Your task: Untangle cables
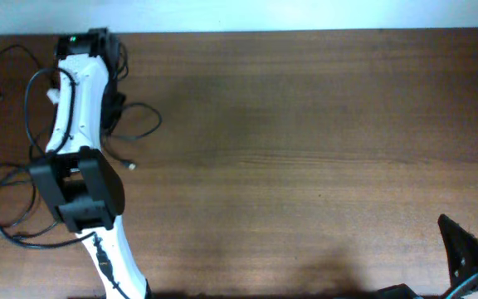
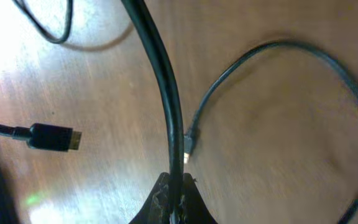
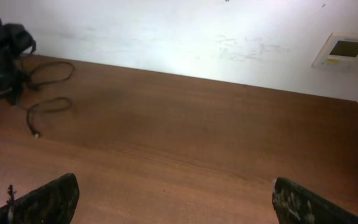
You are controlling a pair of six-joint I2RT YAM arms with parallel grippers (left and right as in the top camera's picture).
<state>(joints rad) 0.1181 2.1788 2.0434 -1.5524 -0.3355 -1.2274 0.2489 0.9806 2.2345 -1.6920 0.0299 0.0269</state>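
Thin black flexible cables [image 1: 158, 120] lie in loose loops at left end of brown wooden tabletop [image 1: 322, 124], around white left arm [image 1: 77, 108]. Left jaws clenched on one black cord [image 2: 166, 93], which runs up out of them. Right jaws spread wide, empty, well apart from cables. Cords look light and limp, likely springy in curl; smooth jacket may slip. Best hold probably just behind stiff metal-tipped plug [image 2: 55, 138]. Arm hides crossings beneath it. Lower-left loops cut off at frame edge. Which plug belongs to which cord is unclear.
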